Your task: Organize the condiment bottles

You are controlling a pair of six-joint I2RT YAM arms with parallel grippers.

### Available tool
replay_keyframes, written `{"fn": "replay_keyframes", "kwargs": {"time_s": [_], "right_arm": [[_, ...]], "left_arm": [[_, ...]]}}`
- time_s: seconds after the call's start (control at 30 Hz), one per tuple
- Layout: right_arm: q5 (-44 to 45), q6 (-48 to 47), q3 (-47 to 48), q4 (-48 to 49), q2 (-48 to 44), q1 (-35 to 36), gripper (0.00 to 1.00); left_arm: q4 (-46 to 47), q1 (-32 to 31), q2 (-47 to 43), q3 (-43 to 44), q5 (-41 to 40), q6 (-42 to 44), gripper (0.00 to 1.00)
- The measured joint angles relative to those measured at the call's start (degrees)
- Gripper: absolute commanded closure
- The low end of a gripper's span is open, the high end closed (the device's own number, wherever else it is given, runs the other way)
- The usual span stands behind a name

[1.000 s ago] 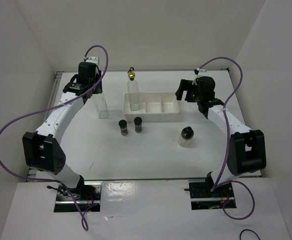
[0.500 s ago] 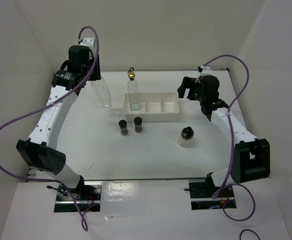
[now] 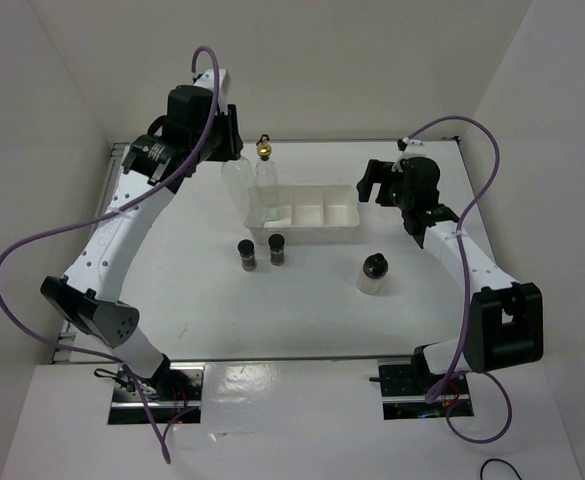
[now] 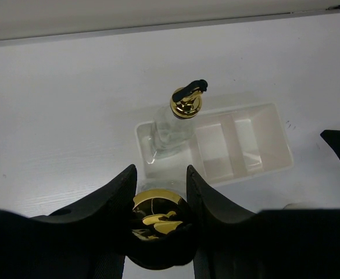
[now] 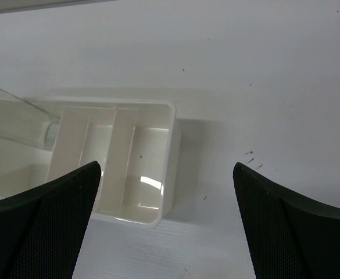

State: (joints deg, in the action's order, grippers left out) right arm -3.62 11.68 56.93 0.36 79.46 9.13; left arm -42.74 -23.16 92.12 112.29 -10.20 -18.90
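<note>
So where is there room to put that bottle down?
The tray's middle and right pockets are bare, between the standing bottle and the right wall. Its left end is crowded: that bottle, the held bottle in the left claw, two dark jars in front.

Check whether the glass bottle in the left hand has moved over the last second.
Yes. The held bottle moved right, from clear of the white tray to its left end, beside the standing bottle.

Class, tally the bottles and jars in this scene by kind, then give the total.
Tall clear glass bottles with gold tops: 2
Small dark black-capped jars: 2
Squat pale black-capped jar: 1
Total: 5
</note>
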Motion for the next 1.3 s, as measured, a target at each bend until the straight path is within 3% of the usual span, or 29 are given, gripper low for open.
{"fn": "replay_keyframes", "kwargs": {"time_s": [0.27, 0.6, 1.0, 1.3], "right_arm": [[0.0, 0.0, -0.7, -0.1, -0.6, 0.0, 0.01], [0.2, 0.0, -1.2, -0.1, -0.7, 0.0, 0.01], [0.2, -0.6, -1.2, -0.1, -0.7, 0.0, 0.01], [0.2, -0.7, -1.2, -0.1, -0.7, 0.0, 0.01]], "left_arm": [[2.8, -4.1, 1.0, -2.0, -3.6, -3.4, 0.91], [7.7, -4.2, 1.0, -7.1, -6.7, -6.7, 0.91], [10.4, -5.6, 3.4, -7.5, -9.8, -7.0, 0.92], [13.0, -8.7, 4.0, -13.0, -16.0, -7.1, 0.92]]}}
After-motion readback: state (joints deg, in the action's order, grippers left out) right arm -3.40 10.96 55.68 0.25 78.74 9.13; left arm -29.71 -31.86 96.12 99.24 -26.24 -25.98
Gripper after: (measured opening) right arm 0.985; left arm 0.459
